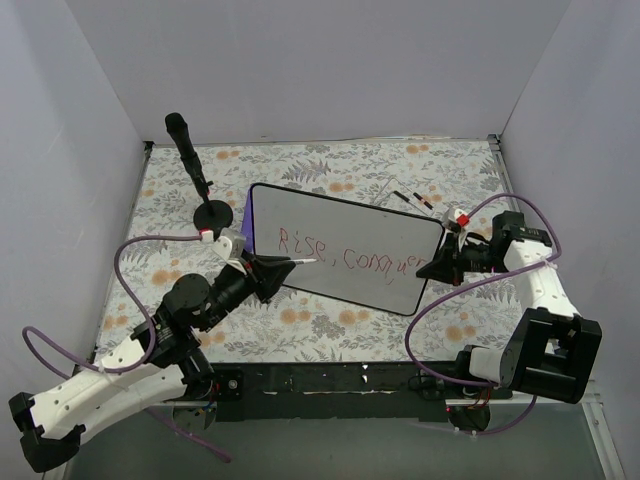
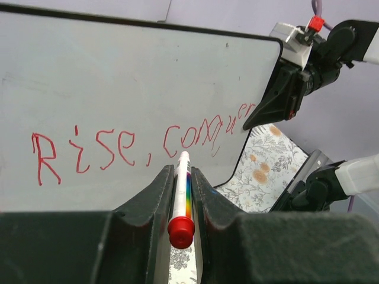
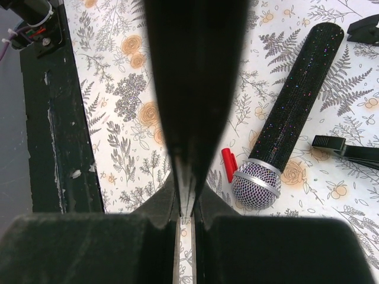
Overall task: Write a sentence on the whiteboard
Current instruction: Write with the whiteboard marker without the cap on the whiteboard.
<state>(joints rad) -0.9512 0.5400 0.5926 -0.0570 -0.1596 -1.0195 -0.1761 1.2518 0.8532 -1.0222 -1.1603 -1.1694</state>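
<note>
The whiteboard point(image 1: 340, 215) lies tilted across the middle of the table, and the left wrist view shows its glossy face point(image 2: 118, 77). The sentence point(image 1: 345, 254) in red marker reads "Rise, conquer" point(image 2: 142, 142). My left gripper point(image 1: 283, 268) is shut on a white marker point(image 2: 182, 189) with a rainbow stripe and a red end. The marker's tip rests over the board just below the comma. My right gripper point(image 1: 432, 270) is shut on the board's right edge. That edge shows end-on as a dark blade point(image 3: 195, 77) between the right gripper's jaws point(image 3: 187, 201).
A black glitter microphone point(image 3: 284, 118) lies on the floral cloth by the board's right end. A red marker cap point(image 3: 228, 164) lies beside its mesh head. Two thin dark pens point(image 1: 415, 199) lie behind the board. Grey walls close three sides, and a black rail point(image 3: 59, 130) runs along the table's near edge.
</note>
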